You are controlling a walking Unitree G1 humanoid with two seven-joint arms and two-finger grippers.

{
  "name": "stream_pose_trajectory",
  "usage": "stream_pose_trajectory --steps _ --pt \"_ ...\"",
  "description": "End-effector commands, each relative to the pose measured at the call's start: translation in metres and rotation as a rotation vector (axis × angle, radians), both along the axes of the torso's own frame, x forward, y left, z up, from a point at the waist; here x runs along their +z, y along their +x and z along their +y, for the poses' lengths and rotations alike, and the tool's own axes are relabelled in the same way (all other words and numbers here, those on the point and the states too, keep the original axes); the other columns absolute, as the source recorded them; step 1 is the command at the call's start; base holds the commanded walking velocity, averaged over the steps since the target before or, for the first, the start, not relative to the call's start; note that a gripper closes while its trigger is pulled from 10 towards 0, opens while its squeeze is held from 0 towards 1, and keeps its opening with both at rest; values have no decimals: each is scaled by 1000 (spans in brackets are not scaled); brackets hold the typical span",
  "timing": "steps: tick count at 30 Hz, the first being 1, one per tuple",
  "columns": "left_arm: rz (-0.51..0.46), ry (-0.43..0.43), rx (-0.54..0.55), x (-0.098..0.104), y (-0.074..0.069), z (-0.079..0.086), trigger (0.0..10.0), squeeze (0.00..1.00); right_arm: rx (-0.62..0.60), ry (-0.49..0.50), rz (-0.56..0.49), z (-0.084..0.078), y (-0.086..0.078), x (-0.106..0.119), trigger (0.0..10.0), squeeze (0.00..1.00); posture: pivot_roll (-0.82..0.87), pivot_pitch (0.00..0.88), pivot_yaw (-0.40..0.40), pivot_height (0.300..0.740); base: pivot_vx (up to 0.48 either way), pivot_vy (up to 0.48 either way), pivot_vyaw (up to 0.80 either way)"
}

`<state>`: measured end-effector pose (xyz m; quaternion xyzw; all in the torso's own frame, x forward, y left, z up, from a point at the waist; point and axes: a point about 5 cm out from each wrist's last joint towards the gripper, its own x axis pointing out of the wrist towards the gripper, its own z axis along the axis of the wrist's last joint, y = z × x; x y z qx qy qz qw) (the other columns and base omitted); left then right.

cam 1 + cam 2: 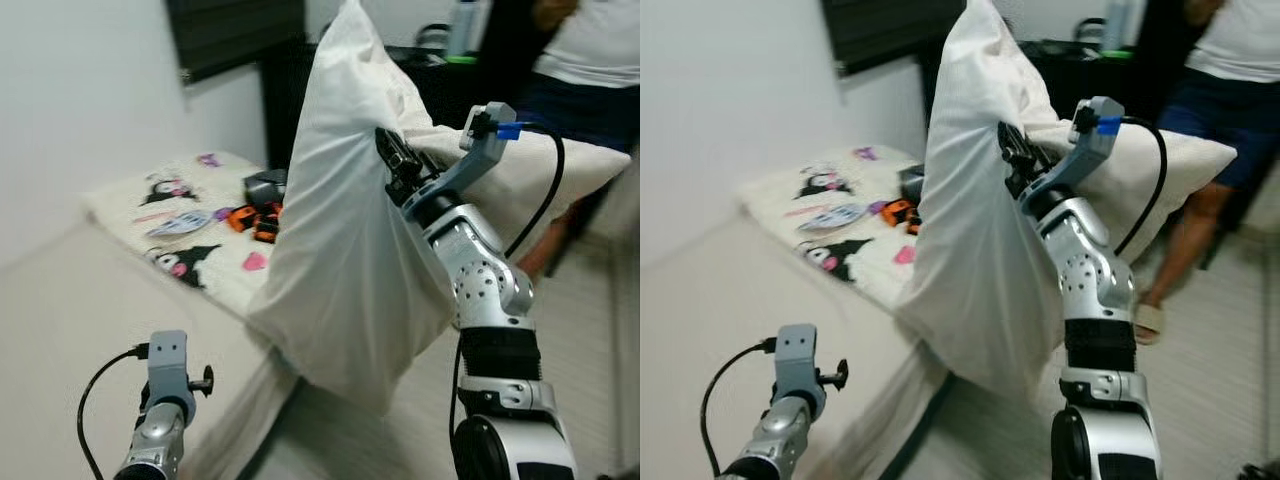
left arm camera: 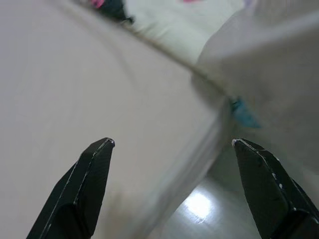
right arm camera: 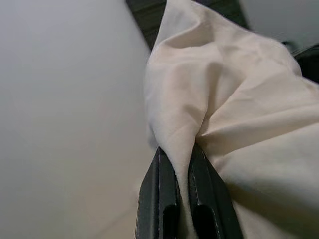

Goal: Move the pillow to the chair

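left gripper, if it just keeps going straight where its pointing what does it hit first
Probably the bed: the open left gripper points at the mattress edge, with the held pillow off to one side. Depth is unclear.

1. Wall [image 1: 90,110]: plain white, on the left.
2. Bed [image 1: 70,330]: beige sheet, carrying a cartoon-print blanket [image 1: 190,225].
3. Dark cabinet [image 1: 285,90]: stands beyond the bed.
4. Floor [image 1: 1230,370]: pale.
5. Person [image 1: 1230,90]: standing at rear right.

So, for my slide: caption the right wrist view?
Right gripper pinching a fold of the white pillow, lifted clear.
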<state>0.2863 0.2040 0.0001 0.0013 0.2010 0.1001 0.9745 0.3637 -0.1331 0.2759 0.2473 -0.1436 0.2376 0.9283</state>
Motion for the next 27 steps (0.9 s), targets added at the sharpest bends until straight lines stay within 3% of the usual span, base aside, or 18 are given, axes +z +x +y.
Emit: stream_pose_trajectory --steps 1,2,3,27 --pt "-12 9 7 3 1 5 10000 0 17 9 -93 7 -5 19 0 0 -230 0 35 740 0 0 -788" --pt "-16 8 7 4 2 5 10000 0 11 5 -85 6 -4 18 7412 0 -229 0 35 740 0 0 -781" --pt "-19 7 6 4 3 5 10000 0 3 2 -75 6 -3 17 10000 0 -229 0 35 740 0 0 -781" --pt "-54 -1 -5 11 9 2 10000 0 -80 64 -33 -7 3 16 10000 0 -225 0 36 740 0 0 -761"
